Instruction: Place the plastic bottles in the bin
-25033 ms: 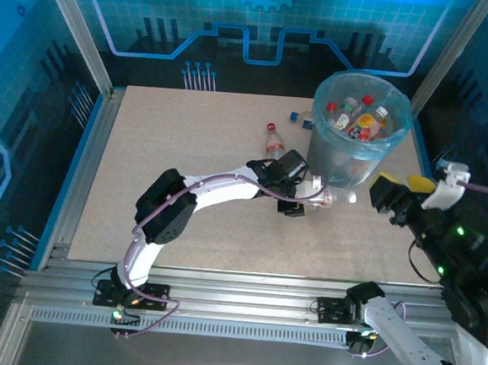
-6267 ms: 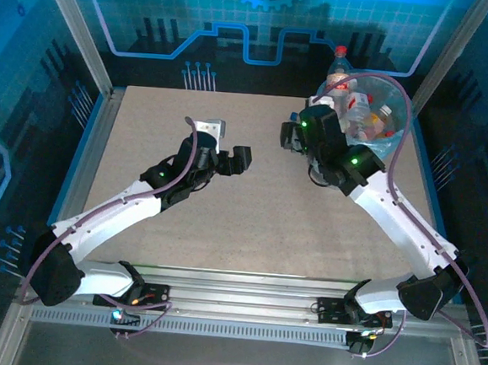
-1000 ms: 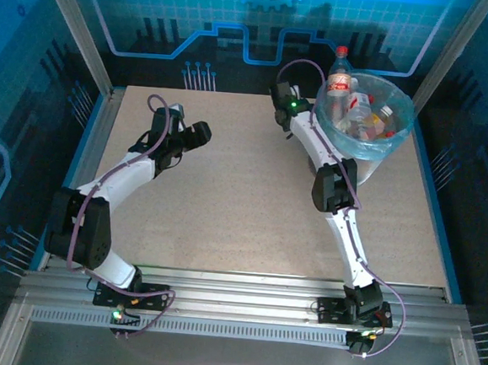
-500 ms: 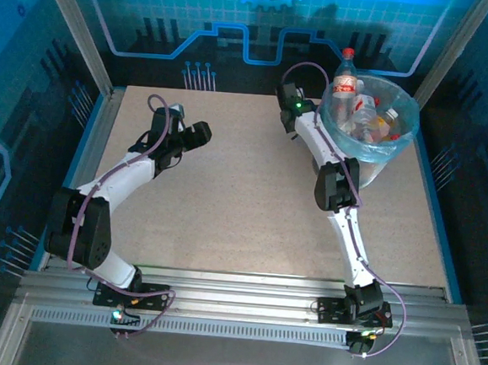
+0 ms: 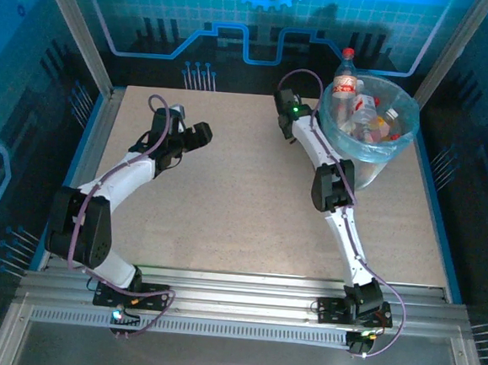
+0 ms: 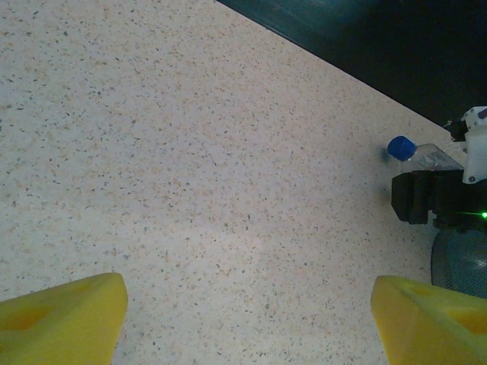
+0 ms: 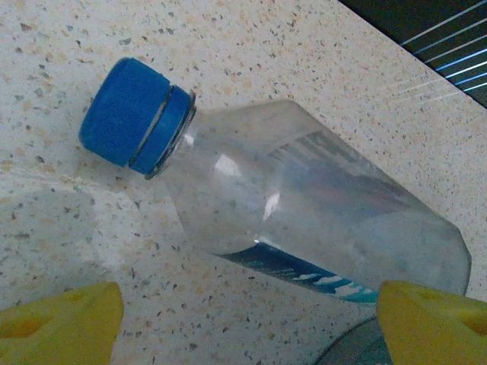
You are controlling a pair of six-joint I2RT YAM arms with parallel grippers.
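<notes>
Seen from above, the bin [image 5: 397, 135] stands at the far right corner of the counter [image 5: 226, 198]. Plastic bottles [image 5: 363, 114] are heaped inside its blue bag, and a red-capped bottle [image 5: 346, 72] stands upright at the far left of the rim. The right pincer [image 5: 283, 97] reaches to a spot just left of the bin. The left pincer [image 5: 199, 135] is over bare counter, well apart from it.

The left wrist camera shows the left pincer's yellow fingertips [image 6: 65, 308] spread wide over speckled counter (nothing lies between them). Far ahead, a blue-capped bottle [image 6: 415, 152] lies just beside the right arm's black head and the bin's wall.

In the right wrist view that clear blue-capped bottle lies on its side on the counter, cap to the left. The right pincer's fingertips are spread apart at the lower corners, not clamped on it.
</notes>
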